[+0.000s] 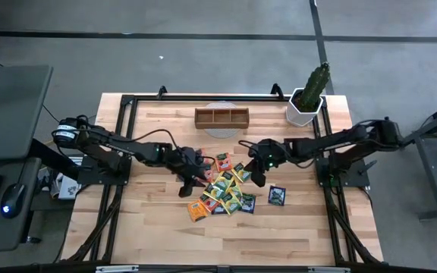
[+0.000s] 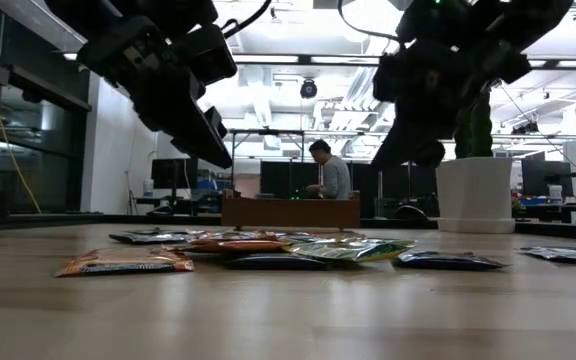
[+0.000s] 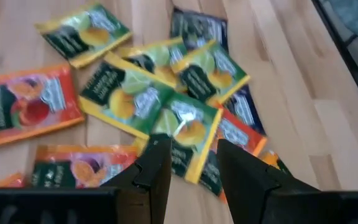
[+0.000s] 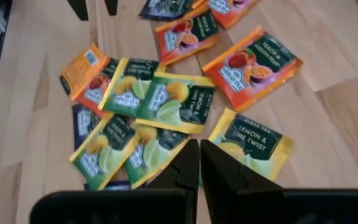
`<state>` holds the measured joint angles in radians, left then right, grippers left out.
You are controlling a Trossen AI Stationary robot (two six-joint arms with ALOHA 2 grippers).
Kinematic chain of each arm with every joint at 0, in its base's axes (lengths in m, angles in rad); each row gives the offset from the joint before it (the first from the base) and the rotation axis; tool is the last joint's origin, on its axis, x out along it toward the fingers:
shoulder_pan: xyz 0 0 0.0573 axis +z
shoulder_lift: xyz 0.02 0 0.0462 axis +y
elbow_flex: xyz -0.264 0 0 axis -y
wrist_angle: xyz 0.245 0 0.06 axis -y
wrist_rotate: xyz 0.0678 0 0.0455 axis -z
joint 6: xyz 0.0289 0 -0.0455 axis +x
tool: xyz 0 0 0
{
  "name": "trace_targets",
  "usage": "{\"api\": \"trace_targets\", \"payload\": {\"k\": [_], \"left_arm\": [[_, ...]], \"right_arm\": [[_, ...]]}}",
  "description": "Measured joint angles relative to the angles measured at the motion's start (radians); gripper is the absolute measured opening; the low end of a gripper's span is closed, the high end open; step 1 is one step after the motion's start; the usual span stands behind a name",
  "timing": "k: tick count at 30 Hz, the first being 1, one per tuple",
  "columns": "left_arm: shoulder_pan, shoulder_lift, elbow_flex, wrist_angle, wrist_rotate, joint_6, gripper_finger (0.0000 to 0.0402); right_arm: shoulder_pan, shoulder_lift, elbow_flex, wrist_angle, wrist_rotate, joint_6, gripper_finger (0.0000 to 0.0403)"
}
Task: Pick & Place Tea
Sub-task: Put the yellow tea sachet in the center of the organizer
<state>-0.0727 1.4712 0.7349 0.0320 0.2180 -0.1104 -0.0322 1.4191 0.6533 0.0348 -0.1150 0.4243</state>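
The left arm reaches in from the worktop's (image 1: 158, 227) left edge toward the middle. Its left claw (image 1: 190, 180) hangs above the left fringe of the tea sachets (image 1: 224, 189), clear of the wood in the low view. In the left wrist view its two dark fingers (image 3: 154, 165) stand parted with a gap between them, nothing held, over a yellow-green sachet (image 3: 182, 127) that lies on top of the pile.

The sachets lie in a loose, overlapping heap near the centre of the worktop, a little toward the front edge. They are orange, yellow-green and dark blue-black, and all rest flat on the wood. One orange sachet (image 1: 196, 211) sits at the heap's front-left fringe. One dark sachet (image 1: 278, 196) lies by itself just to the right of the heap.

Behind the heap, toward the back edge, stands a brown wooden tray (image 1: 221, 117) with three compartments. I cannot tell whether any sachet lies in it.

The right arm comes in from the right edge. Its right claw (image 1: 257, 173) hangs above the right fringe of the heap. In the right wrist view its fingers (image 4: 188, 165) are pressed together, gripping nothing, over yellow-green sachets.

A potted cactus (image 1: 311, 95) stands at the back-right corner.
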Motion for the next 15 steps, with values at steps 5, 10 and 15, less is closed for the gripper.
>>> {"api": "trace_targets", "payload": {"k": [5,10,15], "left_arm": [[0.001,0.0,0.0,0.077,-0.072,0.024,0.0128],[0.023,0.043,0.002,0.219,-0.074,0.035,0.0128],[0.059,0.143,0.054,0.32,-0.008,0.018,0.0128]], "right_arm": [[0.0,0.042,0.0,-0.003,0.037,0.036,0.0012],[-0.001,0.054,0.0,-0.009,0.063,0.072,0.0012],[-0.02,0.054,0.0,-0.063,0.126,0.105,0.0012]]}}
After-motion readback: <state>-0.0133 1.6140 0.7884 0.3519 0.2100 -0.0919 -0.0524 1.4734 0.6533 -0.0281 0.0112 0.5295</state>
